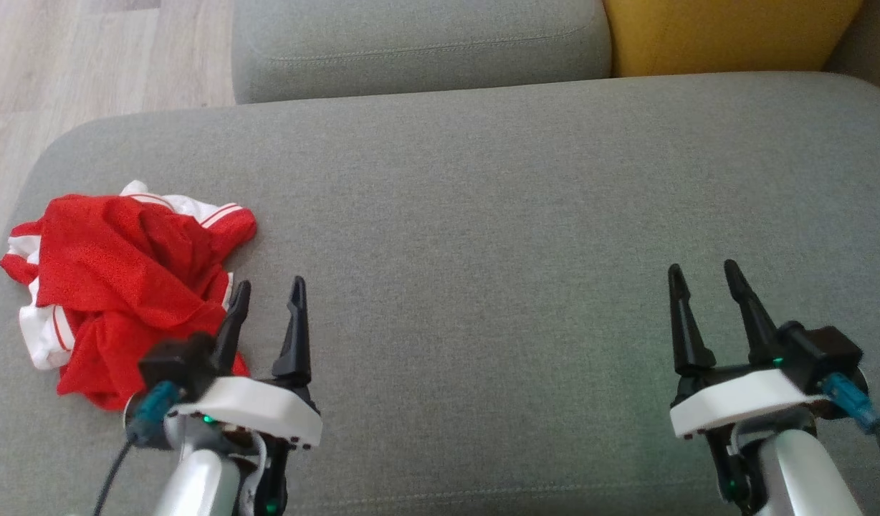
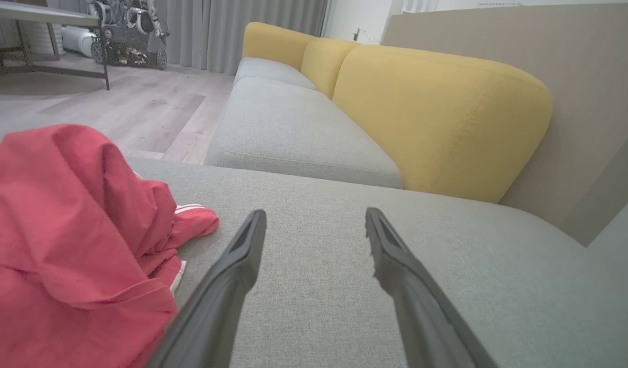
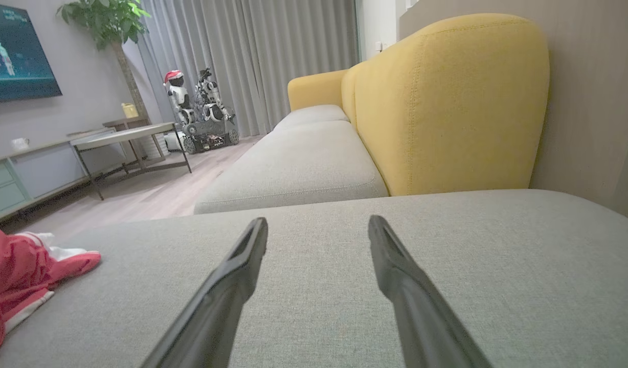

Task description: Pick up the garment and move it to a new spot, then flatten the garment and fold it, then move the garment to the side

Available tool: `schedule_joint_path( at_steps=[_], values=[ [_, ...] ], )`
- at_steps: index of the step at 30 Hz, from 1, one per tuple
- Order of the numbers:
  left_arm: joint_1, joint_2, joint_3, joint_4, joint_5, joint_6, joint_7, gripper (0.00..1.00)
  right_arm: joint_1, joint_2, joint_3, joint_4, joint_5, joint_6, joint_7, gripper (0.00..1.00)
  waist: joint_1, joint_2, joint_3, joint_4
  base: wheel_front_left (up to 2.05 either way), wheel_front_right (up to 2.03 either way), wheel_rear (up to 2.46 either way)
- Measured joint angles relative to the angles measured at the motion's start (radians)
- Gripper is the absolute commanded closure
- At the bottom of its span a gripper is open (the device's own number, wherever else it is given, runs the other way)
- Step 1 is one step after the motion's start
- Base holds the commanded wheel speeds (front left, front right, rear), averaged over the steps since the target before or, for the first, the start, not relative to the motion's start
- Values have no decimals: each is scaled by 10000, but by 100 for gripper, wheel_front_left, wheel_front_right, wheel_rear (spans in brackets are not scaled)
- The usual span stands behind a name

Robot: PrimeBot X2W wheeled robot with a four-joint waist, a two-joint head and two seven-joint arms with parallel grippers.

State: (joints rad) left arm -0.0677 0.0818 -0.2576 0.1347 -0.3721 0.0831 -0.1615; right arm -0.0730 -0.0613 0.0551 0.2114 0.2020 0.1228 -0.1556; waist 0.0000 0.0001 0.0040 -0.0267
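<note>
Soft, even daylight; faint shadows; head view slightly grainy; wrist views bend at edges.

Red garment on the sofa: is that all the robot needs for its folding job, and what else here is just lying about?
For the job:
red and white garment, crumpled on the grey seat cushion
left hand, open, beside it
right hand, open, well apart from it

Just there:
yellow backrest
low table
television
potted plant
small robots by the curtains
</note>
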Motion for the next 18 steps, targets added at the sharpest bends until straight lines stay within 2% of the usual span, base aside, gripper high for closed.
schedule_joint_path(
  at_steps=[7, 13, 15, 18],
  values=[
    [-161, 408, -832, 4, 1168, 554, -176, 0, -105, 4, 77, 136, -1208, 2, -221, 0, 0, 0, -23, -4, 0, 0, 0],
    [-401, 541, -1329, -23, 1651, 959, -345, 0, -254, 10, 268, 146, -2100, 2, -424, 0, 0, 0, -54, -25, 0, 0, 0],
    [-397, 479, -1298, -65, 1427, 966, -420, 0, -254, 12, 288, 144, -2155, 2, -443, 0, 0, 0, -51, -30, 0, 0, 0],
    [-393, 313, -1108, -176, 976, 621, -497, 0, -254, 33, 322, 92, -2203, 2, -560, 0, 0, 0, -39, -32, 0, 0, 0]
  ],
)
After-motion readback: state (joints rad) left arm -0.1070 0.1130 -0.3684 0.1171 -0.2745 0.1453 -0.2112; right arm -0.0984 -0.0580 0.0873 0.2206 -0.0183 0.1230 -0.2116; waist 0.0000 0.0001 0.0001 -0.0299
